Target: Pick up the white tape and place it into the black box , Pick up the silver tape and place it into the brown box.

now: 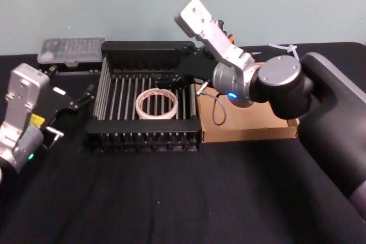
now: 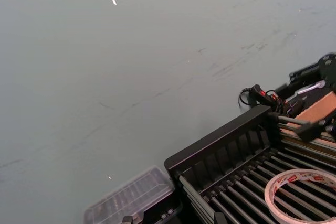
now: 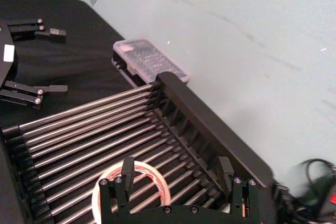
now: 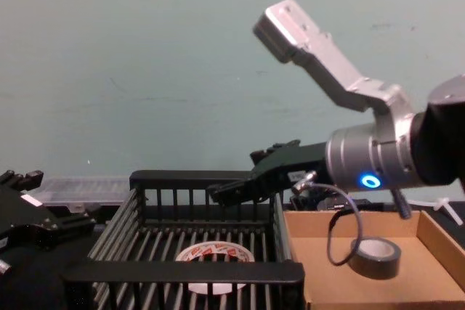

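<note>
The white tape (image 1: 156,104) lies flat on the bars inside the black box (image 1: 143,135), also seen in the chest view (image 4: 214,255) and the left wrist view (image 2: 299,192). The silver tape (image 4: 374,258) rests in the brown box (image 4: 436,245), to the right of the black box. My right gripper (image 1: 170,78) hovers open over the black box's back right part, above and just behind the white tape (image 3: 131,187), with nothing between its fingers (image 3: 127,166). My left gripper (image 1: 87,96) stands open, left of the black box, over the table.
A clear plastic case (image 1: 71,50) sits behind the black box's left corner, against the wall. A grey cable (image 1: 217,110) loops from my right wrist over the brown box (image 1: 246,130). The black table (image 1: 183,198) stretches toward me in front of both boxes.
</note>
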